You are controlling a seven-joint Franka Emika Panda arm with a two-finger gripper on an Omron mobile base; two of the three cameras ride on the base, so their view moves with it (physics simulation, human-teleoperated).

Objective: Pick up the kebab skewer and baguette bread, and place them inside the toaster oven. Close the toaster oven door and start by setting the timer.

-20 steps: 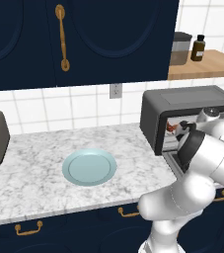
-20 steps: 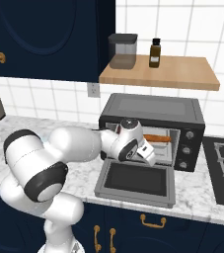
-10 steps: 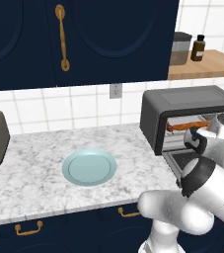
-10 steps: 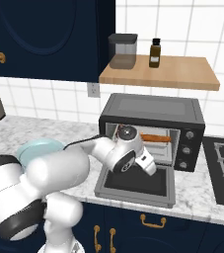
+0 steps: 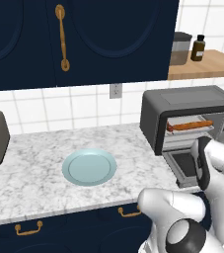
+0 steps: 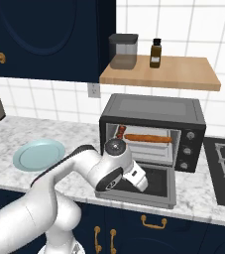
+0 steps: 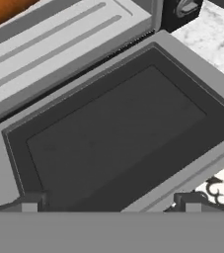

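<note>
Tool (image 6: 142,184) dropped, jaws apart, over lowered toaster oven door (image 6: 158,184).

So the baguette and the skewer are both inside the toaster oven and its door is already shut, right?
Not quite: the toaster oven door hangs open, flat in front of the toaster oven, as the right base view shows. The baguette and skewer are inside.

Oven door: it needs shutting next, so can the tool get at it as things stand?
Probably yes. The open tool hangs just above the door, which lies folded flat with nothing on its glass. The baguette and skewer sit inside on the rack, out of the way.
</note>
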